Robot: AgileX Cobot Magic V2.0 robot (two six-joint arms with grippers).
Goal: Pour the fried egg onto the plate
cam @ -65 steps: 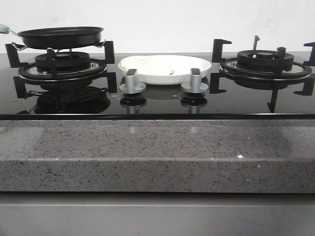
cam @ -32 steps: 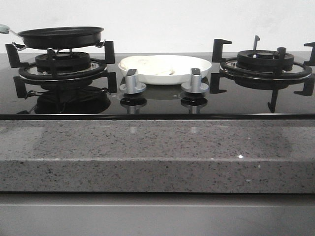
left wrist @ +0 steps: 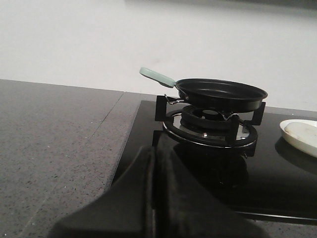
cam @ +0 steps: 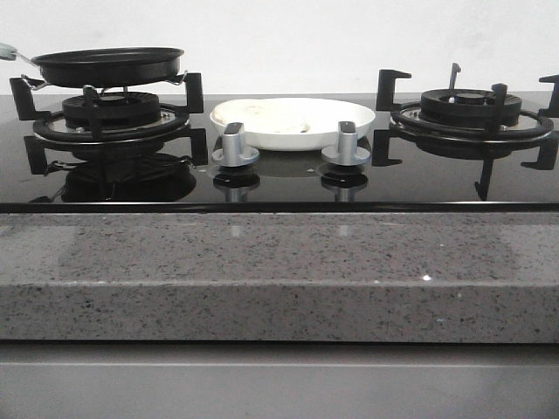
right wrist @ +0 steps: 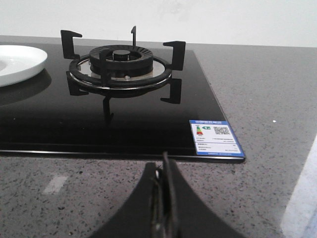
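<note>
The pale fried egg [cam: 272, 116] lies flat in the white plate [cam: 354, 120], which sits on the glass hob between the two burners. The black frying pan [cam: 109, 65] rests on the left burner, its pale green handle [left wrist: 156, 77] pointing away from the plate. The left wrist view shows the pan [left wrist: 220, 94] with no egg in sight inside it, and the plate edge [left wrist: 296, 145] with the egg [left wrist: 303, 131]. My left gripper [left wrist: 153, 154] is shut and empty, low over the hob's left edge, short of the pan. My right gripper [right wrist: 164, 162] is shut and empty over the granite counter. Neither gripper appears in the front view.
The right burner [cam: 472, 109] with its black pan supports stands bare. Two silver knobs [cam: 234, 144] [cam: 346, 142] stand in front of the plate. A blue label [right wrist: 215, 136] is stuck on the hob's corner. Speckled granite counter [cam: 279, 271] surrounds the hob.
</note>
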